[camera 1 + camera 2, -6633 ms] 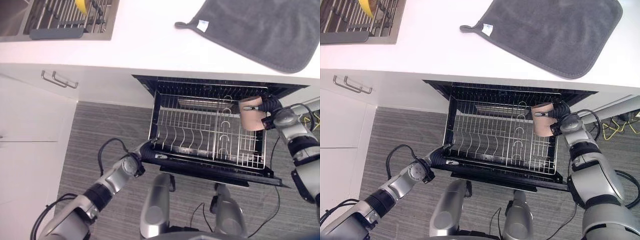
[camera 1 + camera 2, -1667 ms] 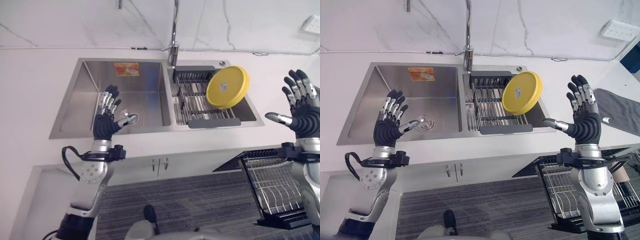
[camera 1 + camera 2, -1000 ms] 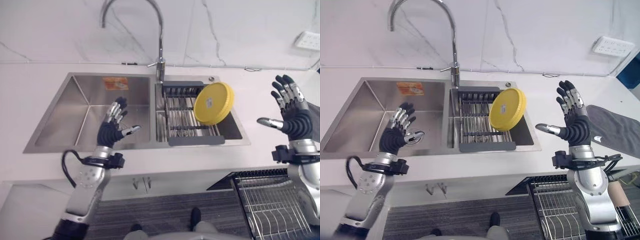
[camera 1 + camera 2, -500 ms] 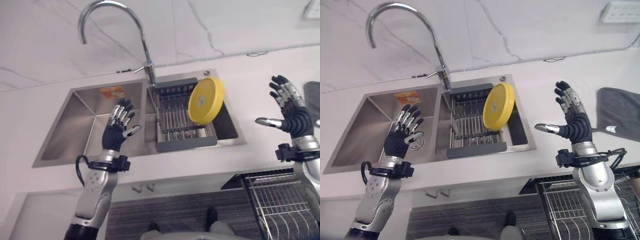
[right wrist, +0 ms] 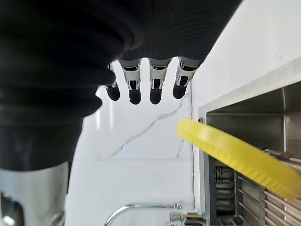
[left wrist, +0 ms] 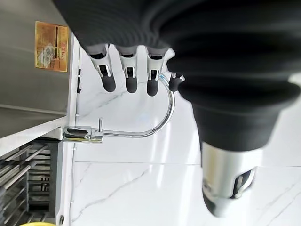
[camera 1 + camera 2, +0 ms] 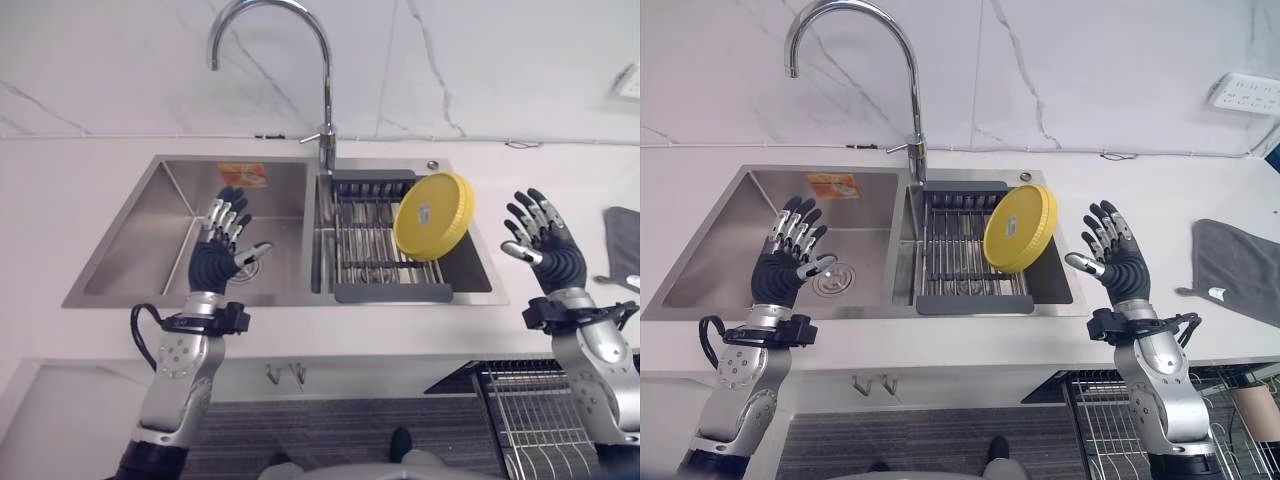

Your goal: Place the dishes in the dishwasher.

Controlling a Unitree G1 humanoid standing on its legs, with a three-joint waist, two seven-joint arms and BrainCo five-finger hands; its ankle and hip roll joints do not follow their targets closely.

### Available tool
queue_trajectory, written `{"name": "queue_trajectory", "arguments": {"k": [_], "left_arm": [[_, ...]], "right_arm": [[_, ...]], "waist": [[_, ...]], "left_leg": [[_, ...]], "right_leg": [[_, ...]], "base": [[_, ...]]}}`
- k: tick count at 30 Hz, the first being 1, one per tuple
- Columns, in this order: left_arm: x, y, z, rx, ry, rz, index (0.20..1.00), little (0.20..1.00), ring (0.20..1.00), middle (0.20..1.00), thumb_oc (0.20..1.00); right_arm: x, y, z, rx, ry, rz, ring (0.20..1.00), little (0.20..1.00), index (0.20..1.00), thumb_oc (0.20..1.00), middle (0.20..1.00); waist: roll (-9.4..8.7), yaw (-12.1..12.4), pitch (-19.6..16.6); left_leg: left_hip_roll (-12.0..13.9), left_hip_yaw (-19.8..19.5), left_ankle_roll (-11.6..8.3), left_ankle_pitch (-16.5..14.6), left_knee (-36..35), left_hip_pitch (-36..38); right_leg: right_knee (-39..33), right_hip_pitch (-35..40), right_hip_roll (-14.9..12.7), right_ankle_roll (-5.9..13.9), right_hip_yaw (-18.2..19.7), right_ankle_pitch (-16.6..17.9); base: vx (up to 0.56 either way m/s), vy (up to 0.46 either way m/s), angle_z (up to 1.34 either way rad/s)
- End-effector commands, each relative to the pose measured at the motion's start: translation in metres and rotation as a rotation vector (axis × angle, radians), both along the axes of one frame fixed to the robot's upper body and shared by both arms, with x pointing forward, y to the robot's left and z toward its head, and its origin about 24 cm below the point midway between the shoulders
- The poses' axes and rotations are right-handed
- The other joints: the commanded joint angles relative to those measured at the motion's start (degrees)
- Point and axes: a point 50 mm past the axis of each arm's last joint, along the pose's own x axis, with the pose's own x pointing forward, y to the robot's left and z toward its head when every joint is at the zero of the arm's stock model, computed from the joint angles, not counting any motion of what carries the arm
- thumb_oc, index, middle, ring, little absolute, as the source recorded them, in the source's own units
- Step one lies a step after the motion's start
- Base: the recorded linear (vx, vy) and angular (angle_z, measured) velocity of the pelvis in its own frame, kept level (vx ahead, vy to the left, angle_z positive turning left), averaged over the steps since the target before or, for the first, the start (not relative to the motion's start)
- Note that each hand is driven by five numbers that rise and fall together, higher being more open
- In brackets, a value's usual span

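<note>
Sink: a steel double basin across the middle of the frame; the whole scene has shifted since half a second ago, so the head camera has moved, not the fixtures.
Faucet: upper centre, arching over the divider between the basins.
Dishwasher rack: a wire corner at the lower right of the frame, pulled out and waiting; a second corner of it shows in the right eye view.
Grey cloth: on the counter at the right edge, untouched.
Drying rack: sits in the right basin.
Yellow plate: the dish in question, tilted on edge against the right end of the drying rack, held by nothing.
Right hand: fingers spread wide and empty, now lower and nearer the plate than a moment ago, just right of it but apart.
Left hand: spread and empty over the left basin, much as before.
Meaning: I judge the reach for the plate is beginning; it has yet to be grasped and carried down to the rack.
</note>
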Motion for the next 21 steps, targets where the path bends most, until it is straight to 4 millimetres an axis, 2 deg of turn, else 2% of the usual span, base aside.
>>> {"name": "queue_trajectory", "arguments": {"k": [1,3,8,11,15,18,21], "left_arm": [[0.004,0.001,0.021,0.075,-0.125,0.008,1.0,1.0,1.0,1.0,1.0],[0.004,0.002,0.021,0.075,-0.121,0.016,1.0,1.0,1.0,1.0,1.0],[0.004,0.005,0.019,0.076,-0.111,0.024,1.0,1.0,1.0,1.0,1.0],[0.004,0.006,0.018,0.073,-0.104,0.027,1.0,1.0,1.0,1.0,1.0],[0.005,0.004,0.017,0.082,-0.098,0.018,1.0,1.0,1.0,1.0,1.0],[0.007,0.001,0.015,0.093,-0.092,-0.001,1.0,1.0,1.0,1.0,1.0],[0.008,0.0,0.015,0.1,-0.083,-0.011,1.0,1.0,1.0,1.0,1.0]], "right_arm": [[0.009,-0.011,0.034,0.011,-0.154,-0.047,1.0,1.0,1.0,1.0,1.0],[0.013,-0.017,0.04,-0.066,-0.174,-0.106,1.0,1.0,1.0,1.0,1.0],[0.018,-0.023,0.042,-0.087,-0.163,-0.122,1.0,1.0,1.0,1.0,1.0],[0.022,-0.021,0.044,-0.108,-0.146,-0.075,1.0,1.0,1.0,1.0,1.0],[0.03,-0.017,0.037,-0.068,-0.087,-0.016,1.0,1.0,1.0,1.0,1.0],[0.042,-0.015,0.024,0.04,-0.006,0.028,1.0,1.0,1.0,1.0,1.0],[0.048,-0.016,0.018,0.033,0.038,0.019,1.0,1.0,1.0,1.0,1.0]], "waist": [[0.92,0.16,-1.96],[0.94,0.63,-2.24],[1.08,1.19,-2.56],[1.18,1.58,-2.73],[1.22,2.24,-2.86],[1.24,3.17,-2.95],[1.29,3.73,-3.12]], "left_leg": [[2.0,-1.07,0.61,-1.61,0.02,-0.43],[2.13,-1.15,0.53,-1.64,0.02,-0.19],[2.27,-1.3,0.36,-1.74,0.02,0.06],[2.43,-1.41,0.24,-1.63,0.02,0.13],[2.53,-1.75,0.07,-1.52,0.02,0.07],[2.65,-2.16,-0.12,-1.49,0.02,0.15],[2.67,-2.41,-0.2,-1.45,0.02,0.23]], "right_leg": [[0.01,2.32,-2.45,2.64,-0.03,-4.25],[0.01,2.74,-2.2,2.41,-0.07,-4.58],[0.01,3.18,-1.82,2.07,-0.21,-5.08],[0.01,3.35,-1.77,1.96,-0.46,-5.22],[0.01,3.62,-1.66,1.78,-0.93,-5.47],[0.01,4.09,-1.67,1.62,-1.66,-5.74],[0.01,4.38,-1.64,1.52,-2.09,-5.87]], "base": [[0.0,0.0,0.0],[0.02,-0.01,-0.01],[0.0,-0.006,0.0],[0.0,0.0,0.0],[0.01,-0.017,0.01],[0.02,-0.034,0.05],[0.02,-0.024,0.1]]}}
